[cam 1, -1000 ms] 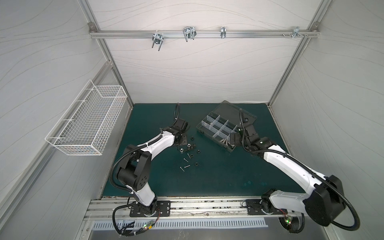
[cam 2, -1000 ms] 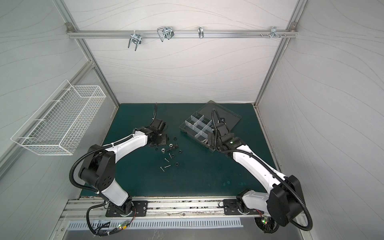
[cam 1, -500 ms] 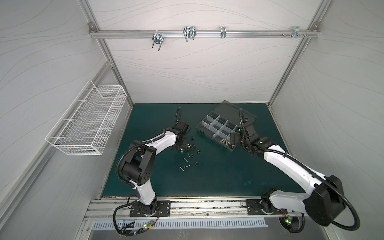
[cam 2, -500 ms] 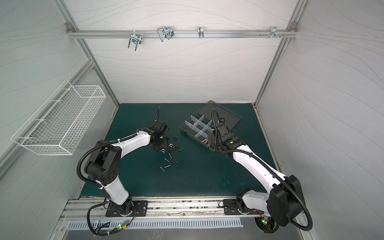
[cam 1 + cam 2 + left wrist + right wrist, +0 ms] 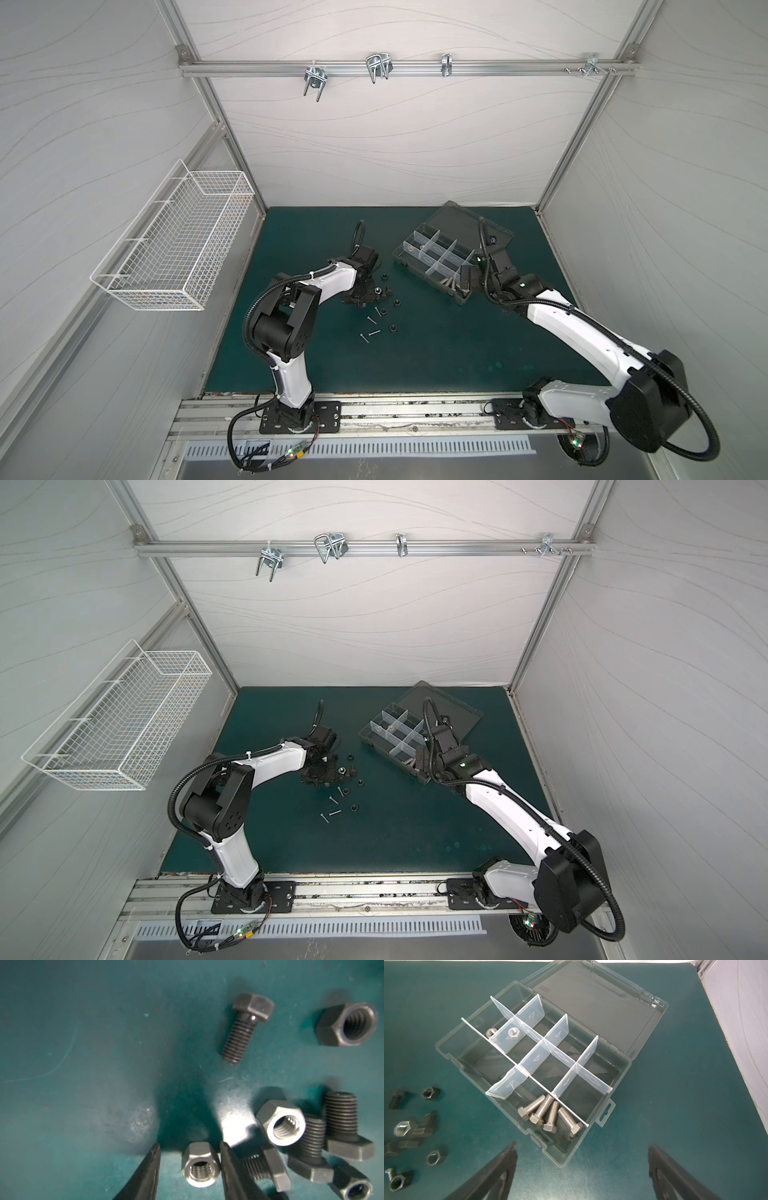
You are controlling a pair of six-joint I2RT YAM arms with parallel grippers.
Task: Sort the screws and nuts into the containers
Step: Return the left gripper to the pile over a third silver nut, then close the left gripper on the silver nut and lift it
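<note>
Near the middle of both top views, on the green desk (image 5: 436,357), the left gripper (image 5: 190,1146) is down among loose hardware. Its black fingers (image 5: 149,1172) stand narrow on either side of a small silver nut (image 5: 200,1164), whose bore tips up toward the camera. One finger is at the nut's flat, and a strip of desk shows between the nut and the other finger.

Beyond the nut lies a black bolt (image 5: 245,1030). Its long axis runs roughly in line with the fingers, hex head at the far end and thread pointing back toward them. A larger silver nut (image 5: 280,1122) leans against more black bolts.

At centre right of the top views sits the clear organizer box (image 5: 424,276), set at a slant, with its lid (image 5: 602,1007) laid flat behind it. The lid carries a small embossed mark that shows reversed and cannot be read.

Four silver hex bolts (image 5: 548,1115) lie side by side in a corner compartment, heads toward the outer wall and threads toward the long divider. Two silver nuts (image 5: 513,1033) sit at the box's other end.

The right gripper (image 5: 582,1145) hangs by that corner, fingers spread wide with nothing between them.
</note>
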